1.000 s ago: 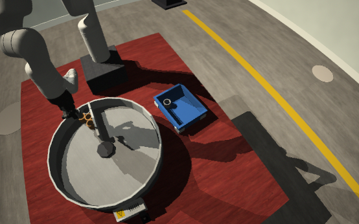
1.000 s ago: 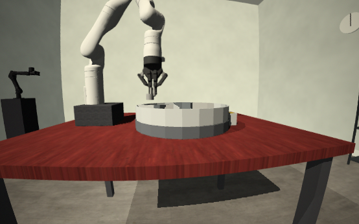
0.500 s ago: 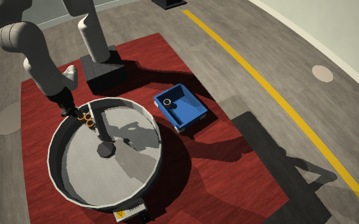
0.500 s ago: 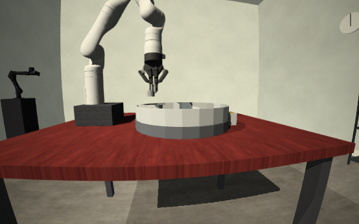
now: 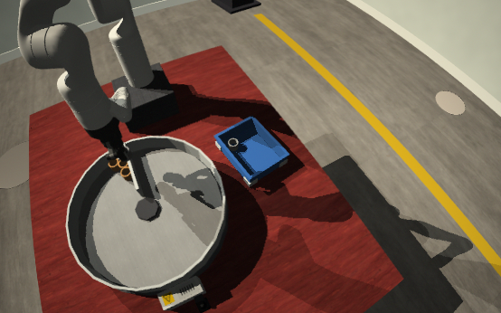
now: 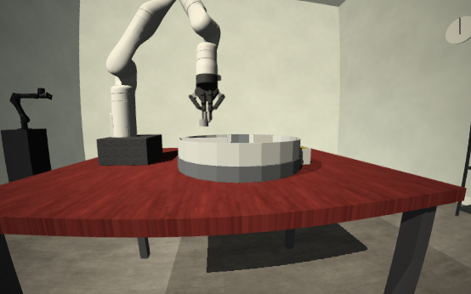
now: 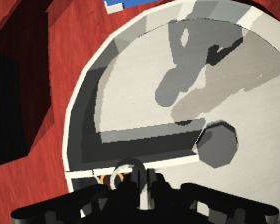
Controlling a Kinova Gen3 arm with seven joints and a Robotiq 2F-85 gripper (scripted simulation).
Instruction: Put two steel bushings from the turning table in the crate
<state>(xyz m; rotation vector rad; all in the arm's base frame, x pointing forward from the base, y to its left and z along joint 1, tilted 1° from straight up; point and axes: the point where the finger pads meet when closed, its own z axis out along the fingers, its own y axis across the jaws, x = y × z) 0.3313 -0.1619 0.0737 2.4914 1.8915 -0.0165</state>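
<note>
My gripper (image 5: pixel 118 156) (image 6: pixel 207 118) (image 7: pixel 143 178) is shut on the wall of a grey steel bushing (image 6: pixel 203 122) (image 7: pixel 135 165), held above the rim of the turning table (image 5: pixel 149 253) (image 6: pixel 240 153) (image 7: pixel 136 95). The top view hides the held bushing. Another steel bushing (image 5: pixel 233 138) stands in the far-left corner of the blue crate (image 5: pixel 266 155), away from the gripper. Orange copper-coloured bushings (image 5: pixel 126 175) (image 7: pixel 104 180) lie below the gripper beside the divider. The fingers and divider partly hide them in the wrist view, so other bushings there are unclear.
A straight divider (image 5: pixel 134 176) (image 7: pixel 166 162) runs from the turning table's wall to its dark hub (image 5: pixel 146 210) (image 7: pixel 217 145). The crate is beyond the turning table's raised rim. The black arm base (image 5: pixel 151 109) (image 6: pixel 123 150) stands behind. A labelled box (image 5: pixel 181 295) is at the near rim.
</note>
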